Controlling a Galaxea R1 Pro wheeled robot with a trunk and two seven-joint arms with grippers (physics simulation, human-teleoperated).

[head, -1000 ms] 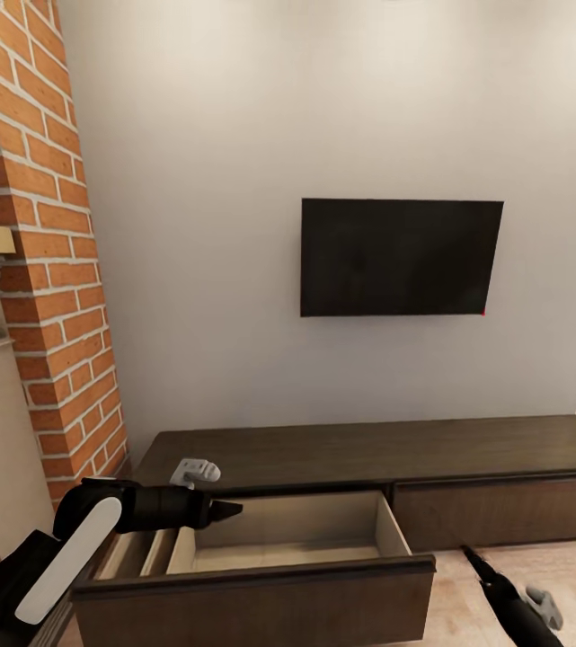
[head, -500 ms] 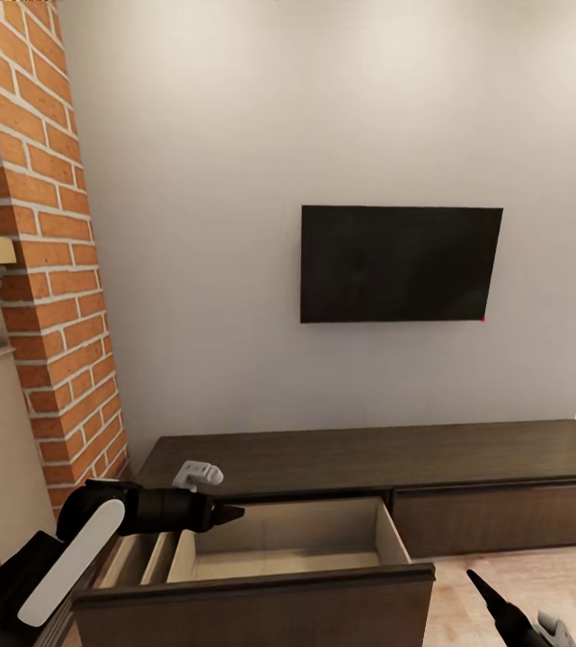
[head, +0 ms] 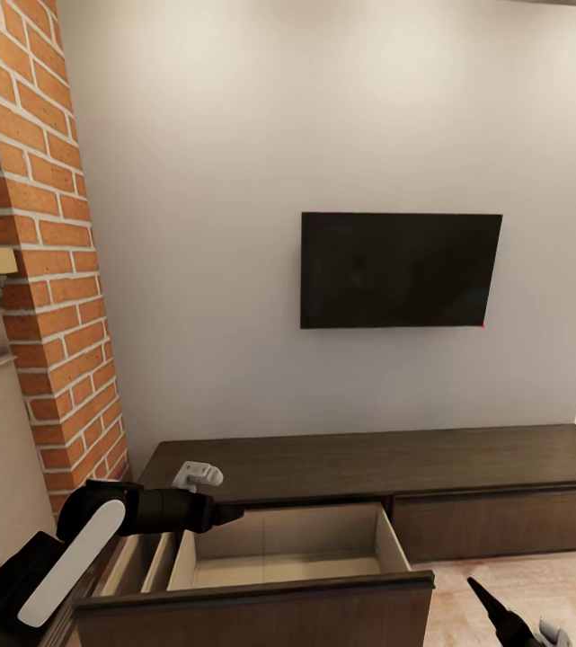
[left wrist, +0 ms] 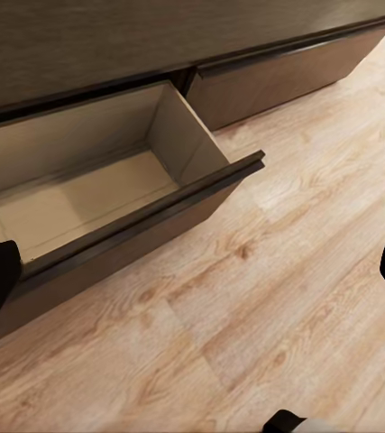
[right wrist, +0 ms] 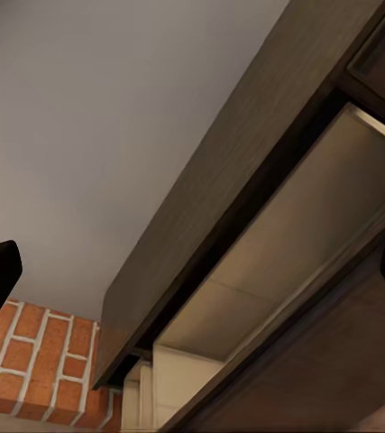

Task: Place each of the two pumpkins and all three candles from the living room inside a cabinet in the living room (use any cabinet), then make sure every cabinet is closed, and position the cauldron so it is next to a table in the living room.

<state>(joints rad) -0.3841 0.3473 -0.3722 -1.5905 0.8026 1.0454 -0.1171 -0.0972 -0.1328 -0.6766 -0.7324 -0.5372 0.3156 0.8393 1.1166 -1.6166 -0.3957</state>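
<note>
One pale-lined drawer [head: 279,562] of the long dark-brown wooden cabinet [head: 467,454] is presented pulled out, seemingly for loading; left gripper [head: 226,514] is held above it, spread and empty; right gripper [head: 481,593] state undeterminable.

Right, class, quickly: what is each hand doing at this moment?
Left hand: open, holding nothing, above the open drawer.
Right hand: open, holding nothing.

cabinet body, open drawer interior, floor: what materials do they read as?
Cabinet: dark-brown wood or wood veneer, matte; faint grain streaks along the top.
Open drawer interior: pale beige panels, smooth with no visible grain, so likely painted board or laminate; hard to say which.
Floor: light wood planks or wood-look laminate, with clear grain, knots and a soft sheen.
Being a render, these are looks only.
</note>
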